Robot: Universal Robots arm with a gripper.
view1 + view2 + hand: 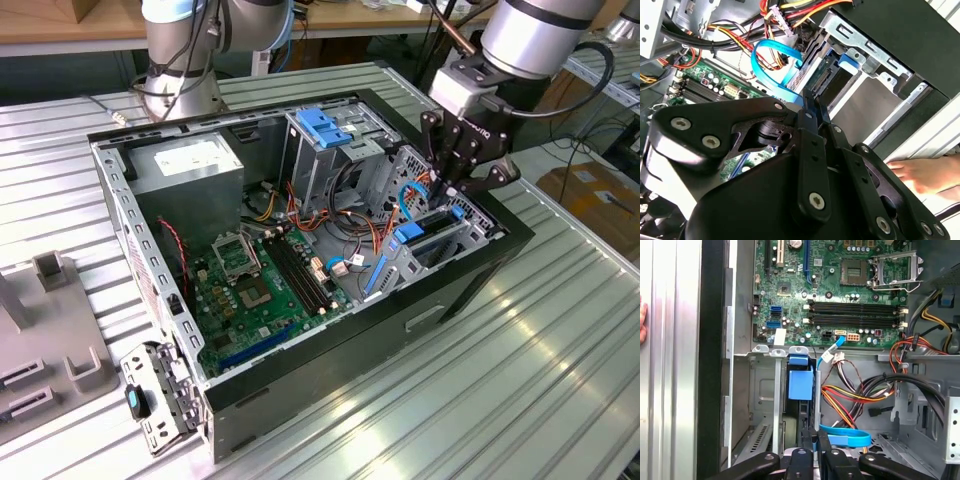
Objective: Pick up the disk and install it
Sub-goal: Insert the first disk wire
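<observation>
Hidden: the disk (432, 228) (826, 76) (801, 384) stands on edge in the bay at the exterior view's right end of the case (330, 370). Its label is out of sight. In both wrist views, its blue frame and one edge show.
Jaws: the gripper (445, 190) (809, 97) (814, 436) has its fingers pressed close together just over the disk. Contact is hard to judge.
Cut off: a hand (925, 172) lies beside the case's outer wall.
Cable: a blue cable (772, 65) loops near the fingertips.
Surface: ribbed metal table (520, 380).
Room: a wooden bench (60, 25) stands far behind, with a cardboard box (590, 195) at the exterior view's right.
</observation>
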